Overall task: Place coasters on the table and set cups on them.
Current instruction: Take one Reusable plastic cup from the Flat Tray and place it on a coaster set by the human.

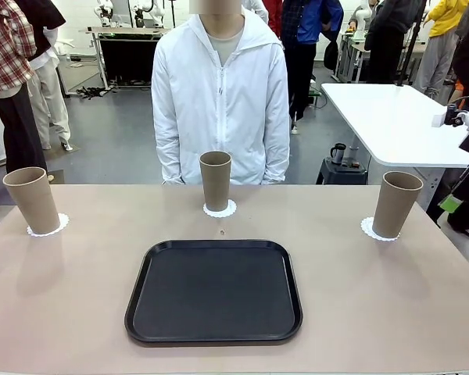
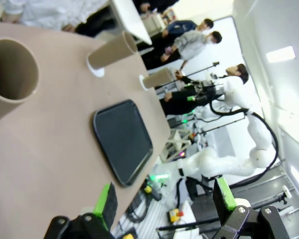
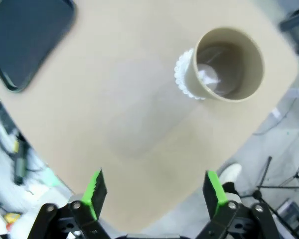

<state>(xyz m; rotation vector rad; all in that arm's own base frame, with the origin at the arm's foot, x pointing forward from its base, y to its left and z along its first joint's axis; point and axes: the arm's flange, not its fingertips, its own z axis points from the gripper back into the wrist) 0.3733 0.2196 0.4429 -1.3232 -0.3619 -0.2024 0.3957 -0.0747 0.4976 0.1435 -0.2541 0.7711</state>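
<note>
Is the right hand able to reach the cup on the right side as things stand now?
Probably yes. The right hand is open above the table, and nothing lies between it and the right cup on its coaster.

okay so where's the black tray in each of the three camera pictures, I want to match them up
Front view: the black tray lies empty at lower centre on the table, nearer the robot than the three cups.
Left wrist view: the tray is at centre, tilted, above the pincer fingers.
Right wrist view: a corner of it is at top left.
Shared landmark: the robot's right-side cup on its coaster.
</note>
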